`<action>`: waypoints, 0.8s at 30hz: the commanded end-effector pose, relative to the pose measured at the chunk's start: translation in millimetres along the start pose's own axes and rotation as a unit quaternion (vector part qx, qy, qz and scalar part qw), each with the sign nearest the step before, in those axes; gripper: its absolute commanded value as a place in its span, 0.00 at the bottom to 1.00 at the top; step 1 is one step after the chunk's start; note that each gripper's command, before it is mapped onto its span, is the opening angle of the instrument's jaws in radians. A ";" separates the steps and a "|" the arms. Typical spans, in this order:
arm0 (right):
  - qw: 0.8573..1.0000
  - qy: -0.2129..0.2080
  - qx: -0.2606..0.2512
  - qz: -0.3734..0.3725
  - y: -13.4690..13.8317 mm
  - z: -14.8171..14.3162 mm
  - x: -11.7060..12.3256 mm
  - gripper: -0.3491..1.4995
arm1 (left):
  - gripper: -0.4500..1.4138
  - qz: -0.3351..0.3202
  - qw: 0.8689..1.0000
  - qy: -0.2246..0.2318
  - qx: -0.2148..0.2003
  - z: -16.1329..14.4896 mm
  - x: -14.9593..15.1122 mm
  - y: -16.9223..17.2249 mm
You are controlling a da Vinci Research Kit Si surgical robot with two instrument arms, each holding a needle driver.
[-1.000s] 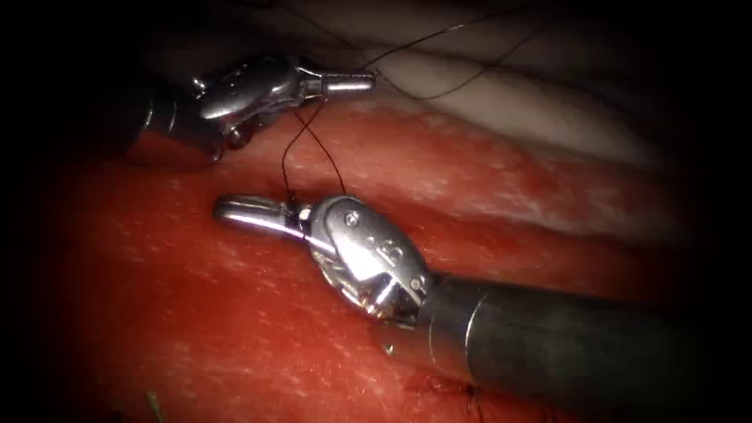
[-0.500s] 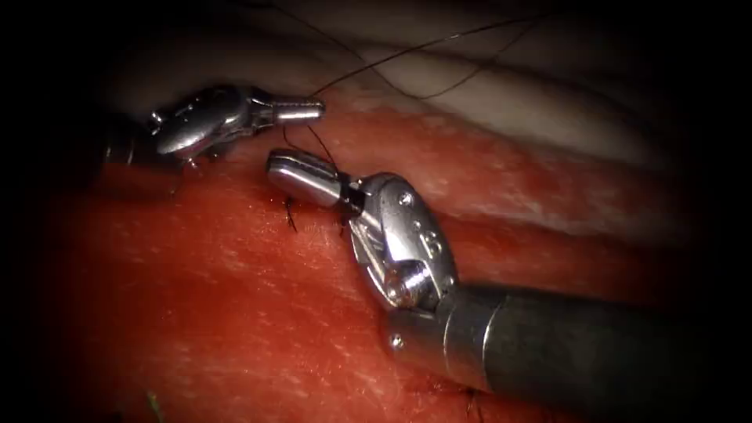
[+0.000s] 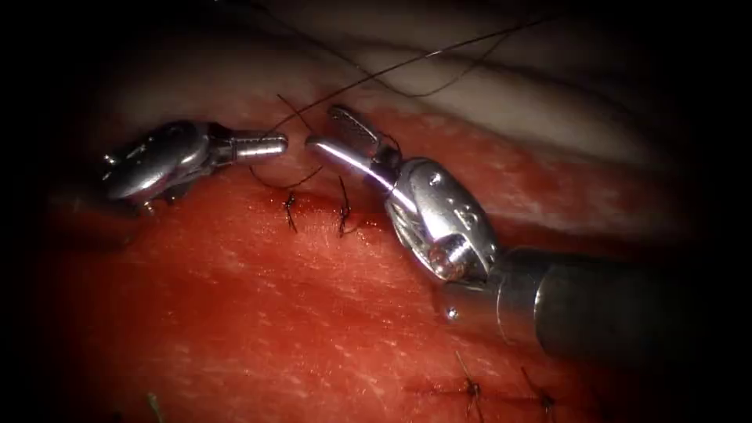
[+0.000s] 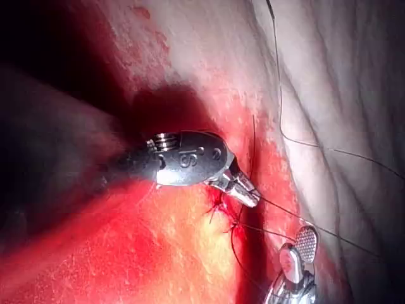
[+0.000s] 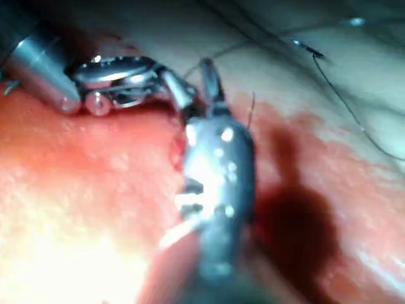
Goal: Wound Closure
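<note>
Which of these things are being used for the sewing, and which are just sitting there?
Being used:
left tool, shut on the thread
right tool, open, holding nothing
tissue

Just sitting there:
two stitches beside the tools
two more stitches at the endoscope view's lower right

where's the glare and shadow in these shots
Endoscope view: dark all round the edges, glare on the right tool, jaws open, holding nothing. Left wrist view: left tool, shut on thread, casts a dark shadow on the tissue.
</note>
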 end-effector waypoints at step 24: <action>0.954 -0.283 -0.103 -0.013 4.1 8.2 -6.8 0.55 | 0.05 0.004 1.000 0.002 -0.004 -0.3 0.7 2.0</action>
